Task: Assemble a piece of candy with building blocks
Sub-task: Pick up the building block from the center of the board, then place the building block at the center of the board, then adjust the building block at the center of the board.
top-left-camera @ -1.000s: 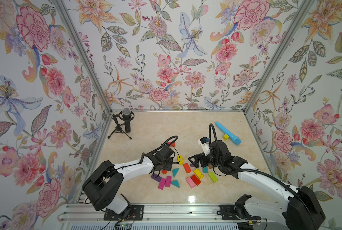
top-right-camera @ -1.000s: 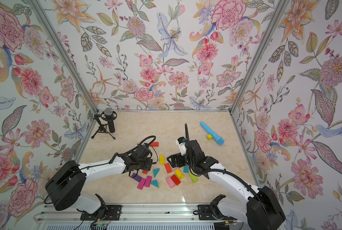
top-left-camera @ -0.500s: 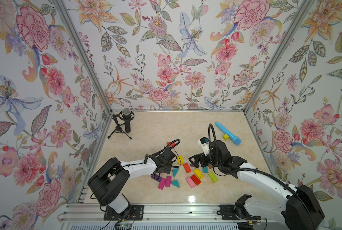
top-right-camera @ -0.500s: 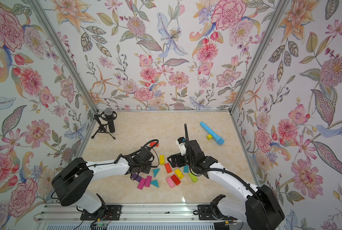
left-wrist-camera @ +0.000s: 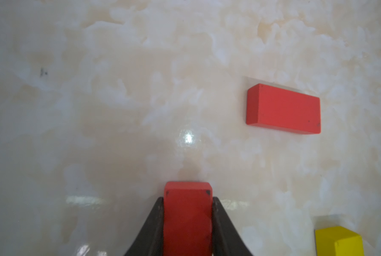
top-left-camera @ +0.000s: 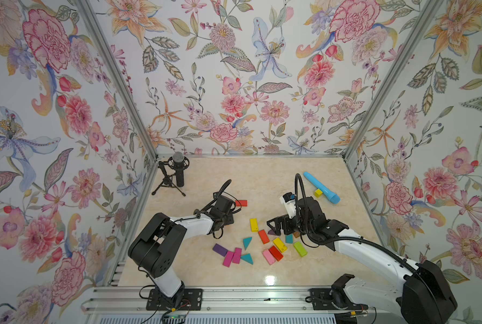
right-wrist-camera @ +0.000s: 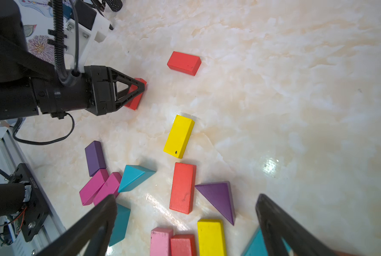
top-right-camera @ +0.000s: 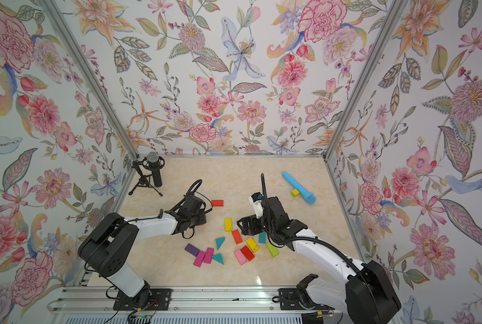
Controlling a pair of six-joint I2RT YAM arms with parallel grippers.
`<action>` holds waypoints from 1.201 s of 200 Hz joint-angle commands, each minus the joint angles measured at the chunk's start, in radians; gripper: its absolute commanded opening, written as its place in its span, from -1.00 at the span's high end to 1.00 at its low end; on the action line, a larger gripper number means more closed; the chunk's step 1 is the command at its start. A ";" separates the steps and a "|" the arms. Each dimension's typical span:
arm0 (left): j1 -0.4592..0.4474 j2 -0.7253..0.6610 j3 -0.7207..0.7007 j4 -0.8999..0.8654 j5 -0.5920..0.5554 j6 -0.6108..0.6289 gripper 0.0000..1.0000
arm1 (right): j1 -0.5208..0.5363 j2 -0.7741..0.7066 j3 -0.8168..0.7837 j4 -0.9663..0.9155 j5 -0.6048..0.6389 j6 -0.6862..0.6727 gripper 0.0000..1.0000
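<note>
In both top views, building blocks (top-left-camera: pixel 263 236) lie scattered lower centre on the desk (top-left-camera: pixel 262 179), with the right claw (top-left-camera: pixel 273 226) spread just beside them. Left wrist view: the left claw (left-wrist-camera: pixel 187 200) is pinching a red brick (left-wrist-camera: pixel 187 221), bottom centre. Right wrist view: the same pinched brick, upper left.

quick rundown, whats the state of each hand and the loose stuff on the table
left hand, shut on the held red block
right hand, open, empty, over the scattered blocks
lone red block, lying flat, untouched
blue tube, lying on its side
yellow cube, resting beside the tube
microphone, upright on its tripod
</note>
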 commanded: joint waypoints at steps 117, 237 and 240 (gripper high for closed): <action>-0.007 -0.068 -0.110 0.068 0.051 -0.016 -0.41 | -0.017 0.023 0.026 -0.012 -0.003 -0.035 -0.99; -0.042 0.112 0.019 0.205 0.152 -0.057 -0.34 | -0.025 0.009 0.015 -0.012 0.004 -0.028 -0.99; -0.042 0.116 0.023 0.205 0.152 -0.057 -0.34 | -0.025 0.012 0.016 -0.012 0.003 -0.030 -0.99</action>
